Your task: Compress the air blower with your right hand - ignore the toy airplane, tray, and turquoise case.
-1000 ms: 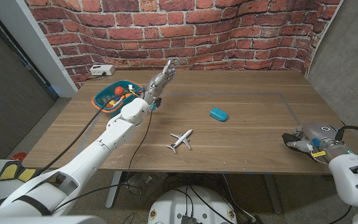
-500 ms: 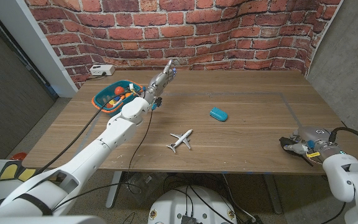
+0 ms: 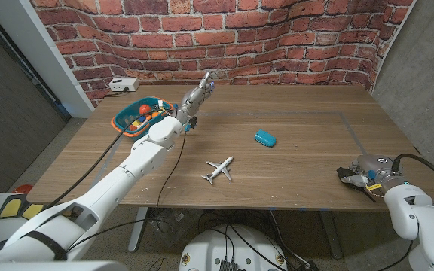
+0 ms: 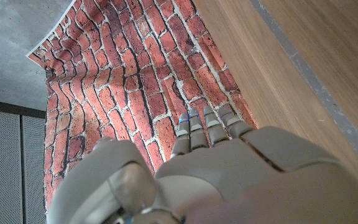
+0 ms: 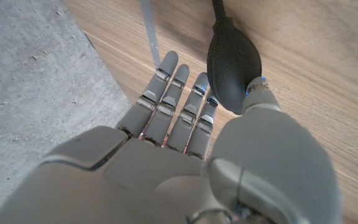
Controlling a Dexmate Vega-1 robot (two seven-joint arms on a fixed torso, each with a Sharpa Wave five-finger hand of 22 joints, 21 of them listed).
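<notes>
- Worktop [image 3: 307, 162]: wooden, with a thin grey line marking a rectangle on its surface; a red brick-pattern backdrop [image 3: 277, 38] stood behind it.
- Air blower [image 5: 232, 65]: black rubber bulb with a narrow black nozzle, lying on the worktop near its right edge, at about 4 o'clock from the worktop's centre. In the head view it showed only as a dark shape [image 3: 350, 178] under the right hand.
- Right hand [image 3: 368, 175]: at the worktop's right front, over the blower. In the right wrist view the hand [image 5: 185, 155] had its fingers [image 5: 166, 93] straight and lying close side by side along one flank of the bulb, and the thumb tip on the bulb's other flank. The bulb looked round and not squashed; whether the fingers touched it could not be told.
- Left hand [image 3: 197, 96]: reached far out toward 11 o'clock, raised over the worktop near the backdrop. In the left wrist view the hand [image 4: 216, 168] showed its fingers [image 4: 205, 124] straight and pressed together, holding nothing.
- Toy airplane [image 3: 219, 169]: white, on the worktop at about 6 o'clock from centre, well apart from both hands.
- Turquoise case [image 3: 264, 138]: small, rounded, near the worktop's centre.
- Tray [image 3: 136, 119]: turquoise with an orange rim, at about 10 o'clock, holding small coloured items, just beside the left forearm.
- White box [image 3: 123, 85]: at the far left corner, with a cable attached.
</notes>
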